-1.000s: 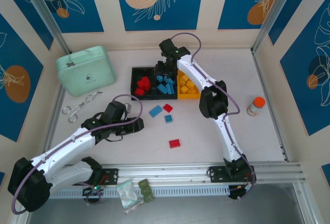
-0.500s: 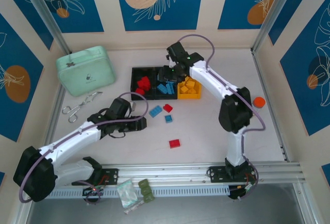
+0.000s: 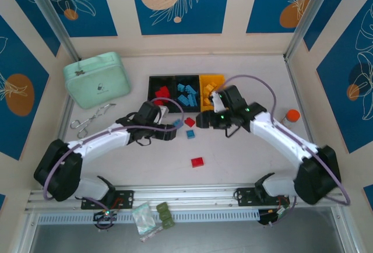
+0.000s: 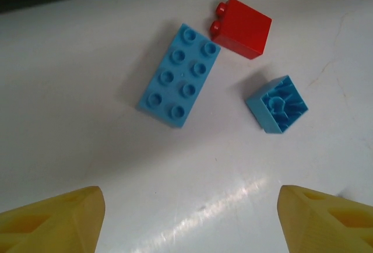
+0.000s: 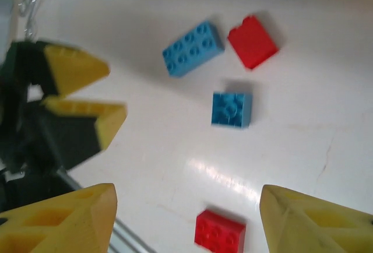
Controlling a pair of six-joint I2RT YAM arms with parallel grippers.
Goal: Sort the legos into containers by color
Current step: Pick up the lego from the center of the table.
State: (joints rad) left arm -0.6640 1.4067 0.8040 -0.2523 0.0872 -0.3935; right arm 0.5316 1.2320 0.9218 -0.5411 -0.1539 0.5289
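**Legos.** Four loose pieces lay on the white surface (image 3: pixel 233 165) in front of the row of three joined open plastic bins (image 3: pixel 151 84).
- A long light-blue eight-stud plastic brick (image 4: pixel 179 75) lay nearest the bins.
- A red two-stud block (image 4: pixel 242 27) lay just beside it.
- A small blue square brick (image 4: pixel 277 104) lay a little farther from the bins, hollow side up.
- A flat red brick (image 3: pixel 197 161) lay farthest out.

The bins held red, blue and yellow-orange pieces, one colour each.

**Change over the last second.**
- The right claw (image 5: pixel 186 218) left the middle bin and rose and swung out over the surface in front of the row. Its jaws widened and stood apart, empty. Judged: a blue piece had just been dropped off.
- The left claw (image 4: pixel 186 224) advanced toward the bins and stood with jaws apart, empty, over the long blue brick, which is probably the next pick.
- Both arms were closing on the same cluster, so collision is a risk.

**Hard to make out.**
- The right wrist view was blurred.
- From above, the left claw hid part of the long brick.
- From above, the right arm covered the near part of the yellow bin.
- In the wrist views the bins were cut to a dark strip.
- The number of pieces in each bin could not be read.
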